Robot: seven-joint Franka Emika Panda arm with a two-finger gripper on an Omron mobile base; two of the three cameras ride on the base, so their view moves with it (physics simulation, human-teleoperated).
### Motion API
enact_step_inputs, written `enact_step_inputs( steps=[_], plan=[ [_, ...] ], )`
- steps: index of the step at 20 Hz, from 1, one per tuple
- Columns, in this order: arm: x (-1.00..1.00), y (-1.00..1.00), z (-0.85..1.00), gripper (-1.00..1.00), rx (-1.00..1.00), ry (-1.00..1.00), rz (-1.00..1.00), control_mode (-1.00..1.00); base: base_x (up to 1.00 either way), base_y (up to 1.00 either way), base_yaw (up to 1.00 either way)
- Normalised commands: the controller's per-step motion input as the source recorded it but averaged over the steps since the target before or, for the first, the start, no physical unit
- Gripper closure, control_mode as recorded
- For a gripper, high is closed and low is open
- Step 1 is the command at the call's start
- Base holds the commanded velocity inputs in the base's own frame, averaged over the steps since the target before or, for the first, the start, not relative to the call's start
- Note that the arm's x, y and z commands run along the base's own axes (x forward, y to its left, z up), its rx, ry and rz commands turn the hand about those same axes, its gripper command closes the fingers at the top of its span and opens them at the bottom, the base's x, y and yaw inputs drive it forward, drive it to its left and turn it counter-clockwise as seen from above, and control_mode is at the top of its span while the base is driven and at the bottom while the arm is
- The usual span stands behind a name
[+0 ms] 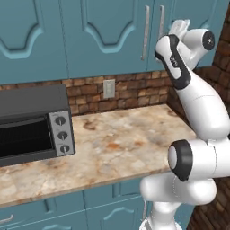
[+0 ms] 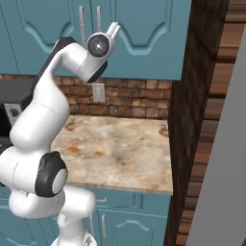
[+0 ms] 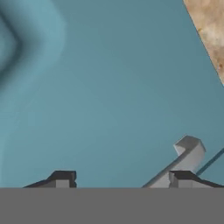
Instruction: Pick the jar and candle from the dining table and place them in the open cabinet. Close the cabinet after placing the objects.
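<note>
The cabinet (image 1: 108,36) is a teal wall cupboard with arched panels, and the doors in view stand shut. My gripper (image 1: 179,28) is raised high against a door, close to the long silver handles (image 1: 146,31). From the right it sits at the top of the arm (image 2: 114,29) beside the handles (image 2: 98,17). In the hand view the teal door (image 3: 109,87) is very near. My gripper (image 3: 122,179) is open, and the end of a silver handle (image 3: 188,151) lies just inside the right fingertip (image 3: 183,177). The jar, the candle and the dining table are out of view.
A black toaster oven (image 1: 31,121) stands at the left of a marbled counter (image 1: 121,143). A brick backsplash with a wall outlet (image 1: 108,88) runs behind it. A dark brick side wall (image 2: 192,120) closes the right. Teal lower doors (image 1: 112,211) sit under the counter.
</note>
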Motion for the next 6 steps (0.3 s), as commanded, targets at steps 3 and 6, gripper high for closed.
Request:
enact_step_inputs(
  steps=[3, 6],
  plan=[
    [-0.81, -0.12, 0.02, -1.00, 0.00, 0.01, -0.08, -1.00, 0.00, 0.00, 0.00],
    [-1.00, -0.25, 0.11, -1.00, 0.00, 0.05, -0.06, -1.00, 0.00, 0.00, 0.00]
  ],
)
